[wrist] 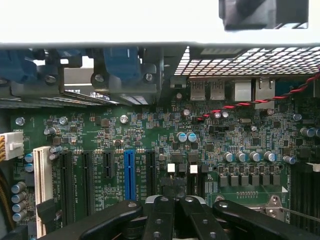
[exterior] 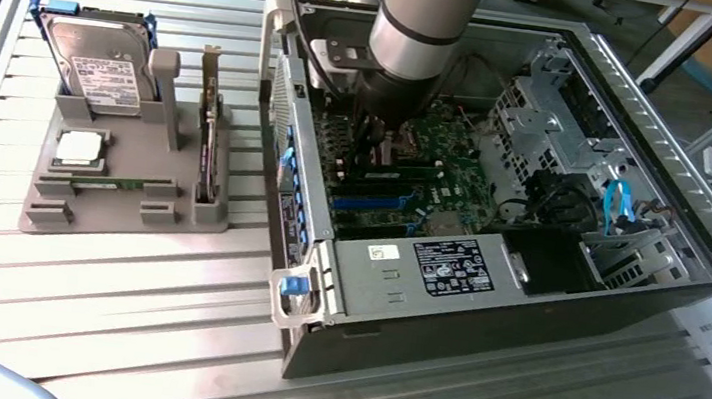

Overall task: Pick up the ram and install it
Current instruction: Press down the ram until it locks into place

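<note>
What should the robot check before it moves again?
1. Gripper shut: ok.
2. Ram held in the gripper: no; a thin green stick lies in the grey holder.
3. Computer case open on its side: ok.
4. Gripper above the motherboard: ok.
5. Red wire away from the gripper: ok.

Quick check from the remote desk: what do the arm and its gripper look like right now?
The arm is a thick silver-grey tube with a dark band around it and a black wrist section below. Black cables run beside it at the top. In the wrist view the gripper is black, with jointed bars fastened by round rivets.
</note>
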You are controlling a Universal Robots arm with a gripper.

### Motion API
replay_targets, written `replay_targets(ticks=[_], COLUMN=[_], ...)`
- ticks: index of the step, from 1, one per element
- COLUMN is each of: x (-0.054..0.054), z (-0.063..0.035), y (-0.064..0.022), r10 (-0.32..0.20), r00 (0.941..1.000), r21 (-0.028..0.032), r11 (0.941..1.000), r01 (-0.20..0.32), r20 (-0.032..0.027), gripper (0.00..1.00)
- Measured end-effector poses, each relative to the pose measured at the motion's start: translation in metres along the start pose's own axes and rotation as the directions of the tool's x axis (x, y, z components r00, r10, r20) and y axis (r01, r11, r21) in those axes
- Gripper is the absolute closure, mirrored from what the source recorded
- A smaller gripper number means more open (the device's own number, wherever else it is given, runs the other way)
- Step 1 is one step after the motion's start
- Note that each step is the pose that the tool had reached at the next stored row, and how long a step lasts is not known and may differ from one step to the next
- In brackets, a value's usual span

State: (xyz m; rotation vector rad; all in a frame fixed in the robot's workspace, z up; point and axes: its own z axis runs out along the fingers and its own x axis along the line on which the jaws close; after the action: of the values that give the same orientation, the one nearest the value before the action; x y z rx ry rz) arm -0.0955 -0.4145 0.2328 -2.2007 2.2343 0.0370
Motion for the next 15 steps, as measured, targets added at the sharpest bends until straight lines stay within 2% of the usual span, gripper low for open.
replay_targets(ticks=[7,15], x=[0.0012,0.0017], z=[0.0010,0.0014], y=[-0.0001,-0.0001], r10=[0.000,0.000], r00=[1.0000,1.0000], r21=[-0.0002,-0.0002], r11=[1.0000,1.0000], r01=[0.000,0.000], r20=[0.0024,0.0027], gripper=[0.90,0.90])
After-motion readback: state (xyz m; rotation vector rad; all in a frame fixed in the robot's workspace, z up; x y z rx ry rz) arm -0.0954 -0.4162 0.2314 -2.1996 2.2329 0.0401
